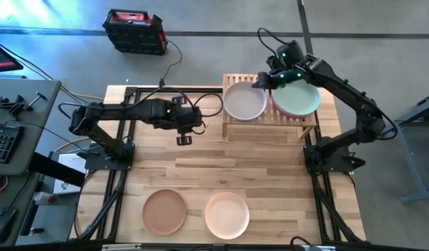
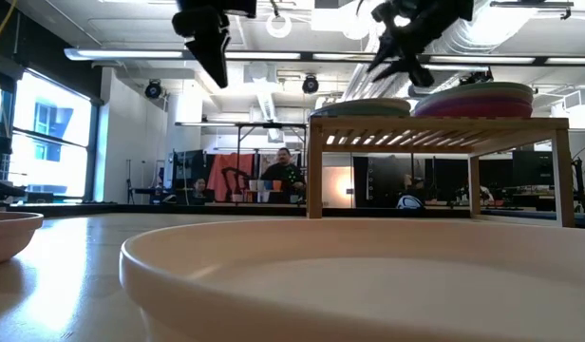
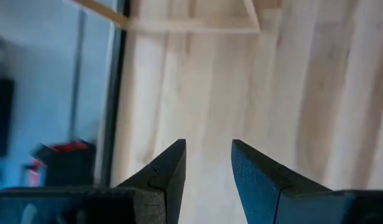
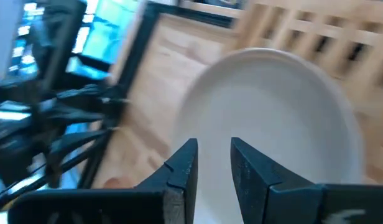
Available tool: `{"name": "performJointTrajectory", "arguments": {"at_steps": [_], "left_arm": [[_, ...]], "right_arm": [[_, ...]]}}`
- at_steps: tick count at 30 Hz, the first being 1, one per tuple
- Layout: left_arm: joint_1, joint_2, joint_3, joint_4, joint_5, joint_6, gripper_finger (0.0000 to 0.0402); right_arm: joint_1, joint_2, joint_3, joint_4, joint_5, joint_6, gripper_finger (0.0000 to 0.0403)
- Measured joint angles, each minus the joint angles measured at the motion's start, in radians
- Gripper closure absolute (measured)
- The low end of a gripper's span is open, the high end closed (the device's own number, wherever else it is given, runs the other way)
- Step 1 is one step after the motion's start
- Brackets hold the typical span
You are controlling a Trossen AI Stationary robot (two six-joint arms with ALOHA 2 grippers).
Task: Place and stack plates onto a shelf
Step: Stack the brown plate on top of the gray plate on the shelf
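The right gripper hangs above the far edge of the table, over the gap between the two plate positions on the shelf; its two dark fingers stand a little apart with nothing between them. Directly below it, at the 12 o'clock end of the table, stands the low rectangular shelf of light wooden slats. On the shelf's left half rests a round shallow pale cream plate. On its right half sits a stack topped by a round sage-green plate, with a pink rim showing beneath it in the low view. The left gripper hovers near the table's centre, toward 10 o'clock, well apart from the shelf; its fingers are likewise spread and empty, above bare wooden tabletop. At the 6 o'clock edge of the table lie two more round shallow plates side by side: a tan plate on the left and a beige plate just beside it on the right.
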State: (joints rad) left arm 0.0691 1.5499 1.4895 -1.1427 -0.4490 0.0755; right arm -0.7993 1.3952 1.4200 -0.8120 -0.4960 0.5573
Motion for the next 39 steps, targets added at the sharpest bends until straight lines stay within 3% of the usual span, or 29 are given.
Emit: {"name": "performJointTrajectory", "arguments": {"at_steps": [9,20,32,39], "left_arm": [[0.030,-0.001,-0.008,-0.131,0.035,-0.205,0.0284],[0.034,-0.001,-0.148,-0.204,0.165,-0.341,0.0284],[-0.017,-0.001,-0.334,-0.245,0.209,-0.394,0.0284],[-0.096,-0.001,-0.453,-0.249,0.302,-0.432,0.0284]], "right_arm": [[0.105,-0.028,0.000,0.068,-0.055,-0.023,0.0329],[0.302,-0.028,0.000,0.069,-0.022,-0.061,0.0329],[0.546,-0.028,0.000,0.069,0.237,0.131,0.0329],[0.671,-0.028,0.000,0.069,0.423,0.251,0.0329]]}}
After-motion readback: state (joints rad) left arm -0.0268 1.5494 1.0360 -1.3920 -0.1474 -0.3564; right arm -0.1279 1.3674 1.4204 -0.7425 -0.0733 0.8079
